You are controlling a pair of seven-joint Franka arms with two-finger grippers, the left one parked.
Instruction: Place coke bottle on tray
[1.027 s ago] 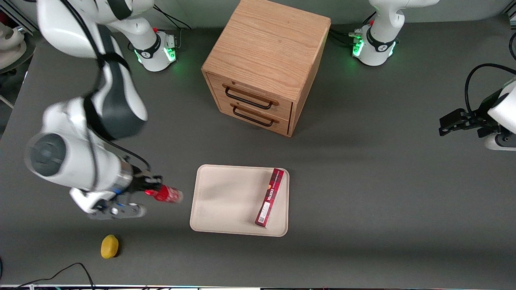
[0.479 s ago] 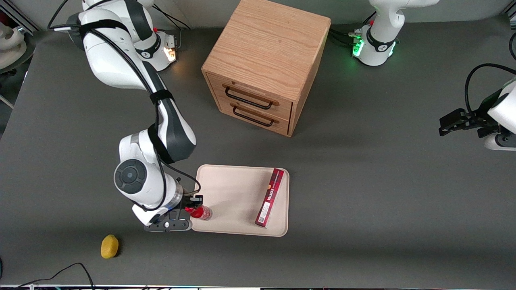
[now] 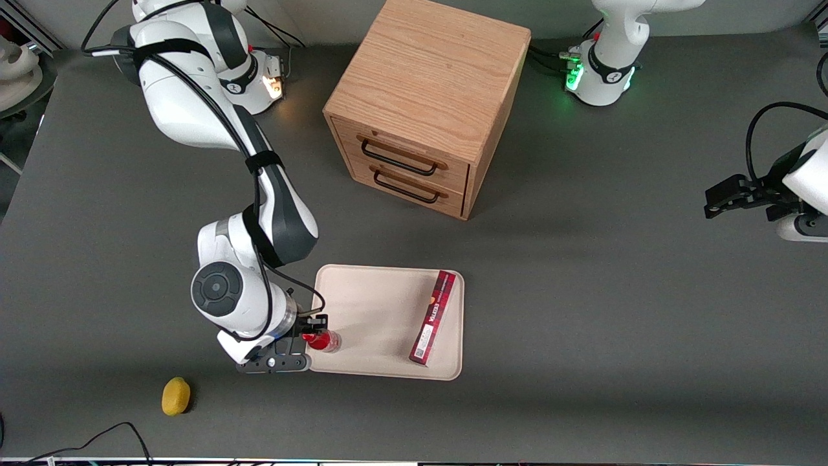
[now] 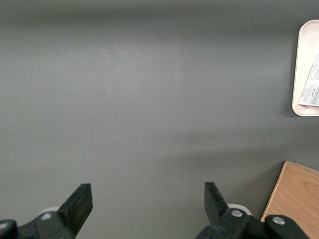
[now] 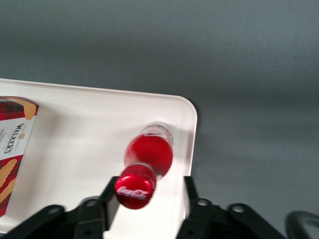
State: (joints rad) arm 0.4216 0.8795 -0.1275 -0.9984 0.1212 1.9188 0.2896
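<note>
Cream-beige tray [image 3: 362, 310] lies flat on a dark grey matte table [image 3: 582, 291], nearer the front camera than the wooden drawer cabinet [image 3: 427, 103] w/ two black handles. On the tray, at the corner toward the working arm's end & close to the front camera, is the coke bottle [image 3: 323, 340] — small, red; its red cap reads "Coca-Cola" in white script in the wrist view [image 5: 134, 190], clear base resting on the tray just inside the rim. Right arm's gripper [image 3: 315, 331] sits at that tray corner; in the wrist view [image 5: 147, 199] its two black fingers are apart, one on each side of the bottle's cap, w/ a gap visible on one side. Also on the tray, toward the parked arm's end: a long flat red tartan box [image 3: 433, 317] — "Walkers" printed on it. A small yellow object [image 3: 175, 395] sits on the table off the tray, toward the working arm's end, nearer the camera. Black cables trail along the table edges.
</note>
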